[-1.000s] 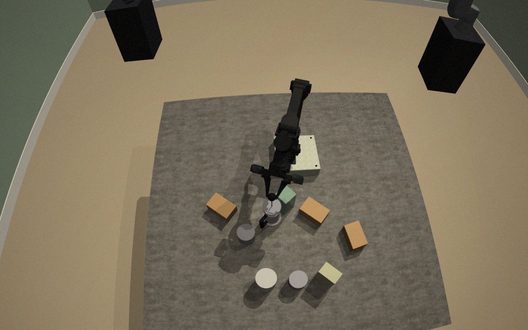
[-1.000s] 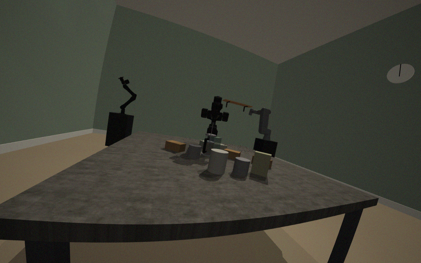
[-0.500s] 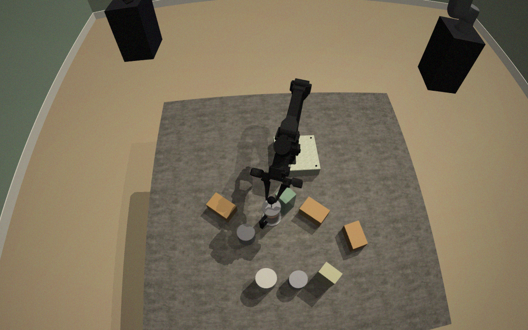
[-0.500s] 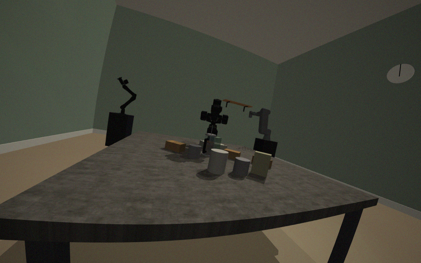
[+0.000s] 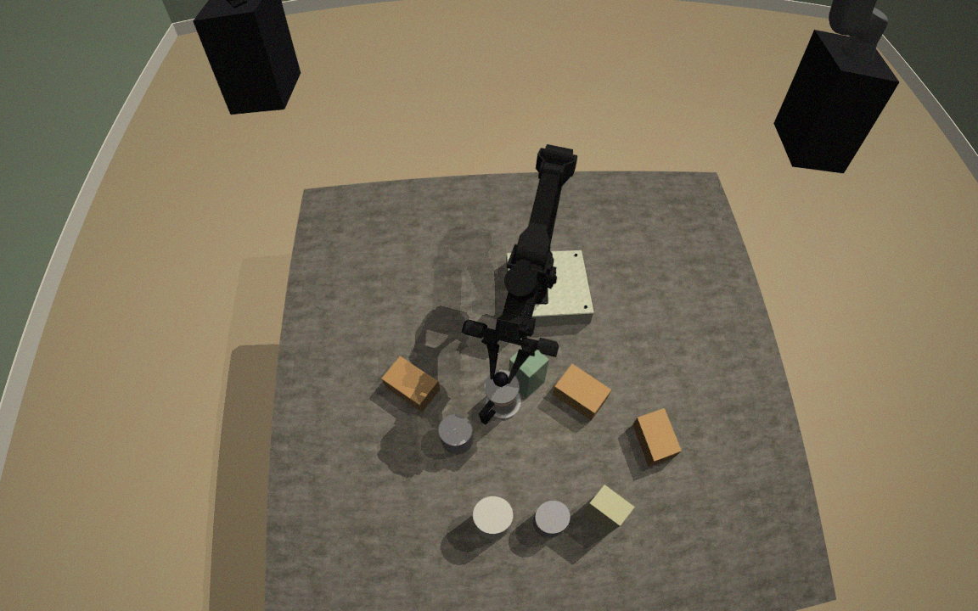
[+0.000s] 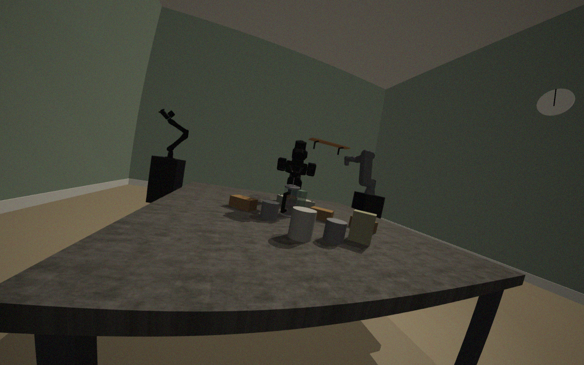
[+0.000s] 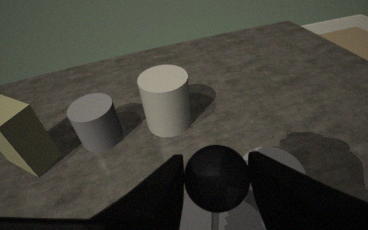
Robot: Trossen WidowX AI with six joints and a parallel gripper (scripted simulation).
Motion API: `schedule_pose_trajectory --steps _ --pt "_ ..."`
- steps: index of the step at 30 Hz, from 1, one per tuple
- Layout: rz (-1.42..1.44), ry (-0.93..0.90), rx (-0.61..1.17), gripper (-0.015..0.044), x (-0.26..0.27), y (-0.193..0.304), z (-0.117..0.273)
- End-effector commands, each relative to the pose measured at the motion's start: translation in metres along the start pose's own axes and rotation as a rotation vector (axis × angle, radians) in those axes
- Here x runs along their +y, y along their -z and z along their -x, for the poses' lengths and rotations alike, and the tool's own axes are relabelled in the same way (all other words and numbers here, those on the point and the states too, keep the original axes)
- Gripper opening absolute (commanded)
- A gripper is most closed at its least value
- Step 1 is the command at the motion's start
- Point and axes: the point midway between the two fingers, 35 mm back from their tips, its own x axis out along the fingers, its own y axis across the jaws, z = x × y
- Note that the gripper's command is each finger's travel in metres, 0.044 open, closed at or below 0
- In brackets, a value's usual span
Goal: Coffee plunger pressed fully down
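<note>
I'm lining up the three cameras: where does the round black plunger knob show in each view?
Top: the round black plunger knob sits just below centre, between the hand's fingers, over the press.
Exterior: mid-frame beneath the black arm; the knob is too small to pick out.
Wrist: bottom centre, clamped between the two dark fingers.
Shared landmark: the tall off-white cylinder.

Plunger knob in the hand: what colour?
Black. The plunger knob shows best in the wrist view, a dark ball gripped between the hand's two fingers.
</note>
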Motion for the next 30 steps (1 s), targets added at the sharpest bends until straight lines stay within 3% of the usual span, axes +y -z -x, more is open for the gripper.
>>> schedule_pose_trajectory --steps 1,30 --pt "0.006 -0.001 0.092 0.0119 0.0 0.0294 -0.0096" --pt "0.006 -0.001 0.092 0.0119 -0.0003 0.0224 -0.0172"
